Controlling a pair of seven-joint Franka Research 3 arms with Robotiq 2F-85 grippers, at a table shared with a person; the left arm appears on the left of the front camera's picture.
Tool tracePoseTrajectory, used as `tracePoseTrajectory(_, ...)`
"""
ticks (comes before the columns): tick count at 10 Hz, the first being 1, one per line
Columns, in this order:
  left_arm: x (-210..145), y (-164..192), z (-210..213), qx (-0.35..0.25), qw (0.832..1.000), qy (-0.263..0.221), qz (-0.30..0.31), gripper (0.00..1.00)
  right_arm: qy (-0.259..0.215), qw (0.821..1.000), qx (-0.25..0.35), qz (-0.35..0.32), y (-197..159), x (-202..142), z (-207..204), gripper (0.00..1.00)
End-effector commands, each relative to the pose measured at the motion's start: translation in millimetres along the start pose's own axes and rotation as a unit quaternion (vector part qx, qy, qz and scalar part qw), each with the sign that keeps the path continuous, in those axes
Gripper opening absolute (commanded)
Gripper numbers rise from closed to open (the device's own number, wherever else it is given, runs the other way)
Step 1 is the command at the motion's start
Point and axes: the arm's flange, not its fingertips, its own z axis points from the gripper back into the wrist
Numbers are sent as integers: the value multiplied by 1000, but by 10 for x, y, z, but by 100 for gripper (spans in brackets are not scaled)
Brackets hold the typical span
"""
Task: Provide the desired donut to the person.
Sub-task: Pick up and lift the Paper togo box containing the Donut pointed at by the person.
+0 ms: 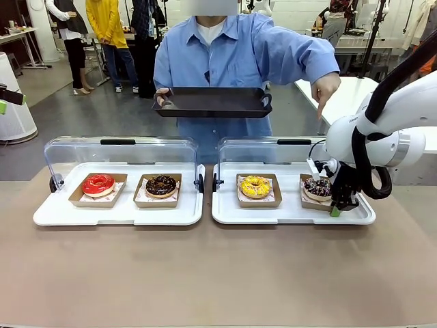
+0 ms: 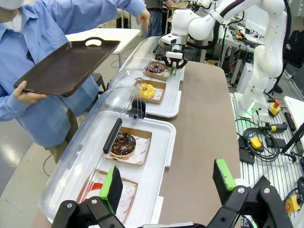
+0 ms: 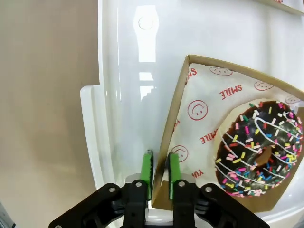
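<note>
The person (image 1: 232, 55) in a light blue shirt stands across the table, holding a dark serving tray (image 1: 213, 101) in one hand. The other hand (image 1: 324, 89) points down at the chocolate donut with coloured sprinkles (image 1: 317, 186), which lies in a cardboard tray (image 3: 190, 137) at the far right. My right gripper (image 3: 160, 173) is at that tray's near corner, its green pads shut on the cardboard wall. My left gripper (image 2: 168, 183) hovers open and holds nothing, above the left end of the table.
Two white serving trays (image 1: 119, 215) (image 1: 287, 217) with raised clear lids hold a red donut (image 1: 98, 183), a chocolate donut (image 1: 161, 184) and a yellow donut (image 1: 255, 186), each in a cardboard tray. Bare tabletop lies in front.
</note>
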Motion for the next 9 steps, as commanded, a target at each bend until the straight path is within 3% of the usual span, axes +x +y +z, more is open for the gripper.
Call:
tracePoseTrajectory(1, 7, -3, 13, -1, 1000, -4, -2, 100, -15, 1000, -8, 7, -6, -34, -68, 0)
tracePoseTrajectory(6, 7, -3, 13, -1, 1000, -4, -2, 100, 4, 1000, -18, 15, 75, 31, 20, 0)
tracePoseTrajectory(9, 7, -3, 13, -1, 1000, -4, -2, 100, 13, 999, -12, 36, 409, 250, 498, 0)
